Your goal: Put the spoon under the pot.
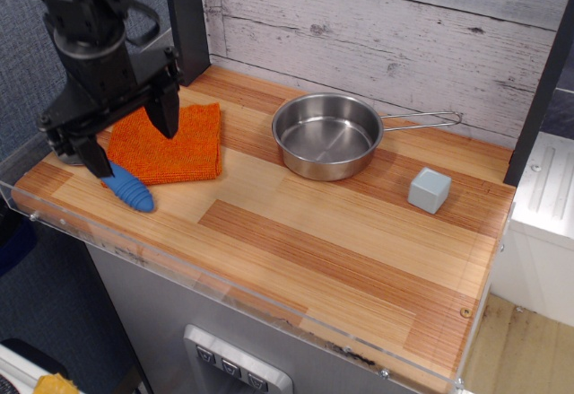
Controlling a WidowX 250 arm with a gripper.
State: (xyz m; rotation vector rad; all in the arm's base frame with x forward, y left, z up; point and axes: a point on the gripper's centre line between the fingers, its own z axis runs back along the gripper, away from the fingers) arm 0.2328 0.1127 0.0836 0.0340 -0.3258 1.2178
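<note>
The spoon (131, 192) lies at the front left of the wooden table, its ribbed blue handle pointing right and forward; its metal bowl is mostly hidden behind my gripper. My black gripper (128, 140) is open and empty, hanging just above the spoon's handle end and the orange cloth, one finger (93, 156) beside the spoon, the other over the cloth. The pot (327, 135), a shallow steel pan with a wire loop handle pointing right, stands at the table's back middle, well to the right of the gripper.
An orange cloth (179, 147) lies flat at the left, next to the spoon. A small grey cube (429, 189) sits right of the pot. A dark post (185, 17) stands at the back left. A clear plastic lip runs along the table's front edge (224, 277).
</note>
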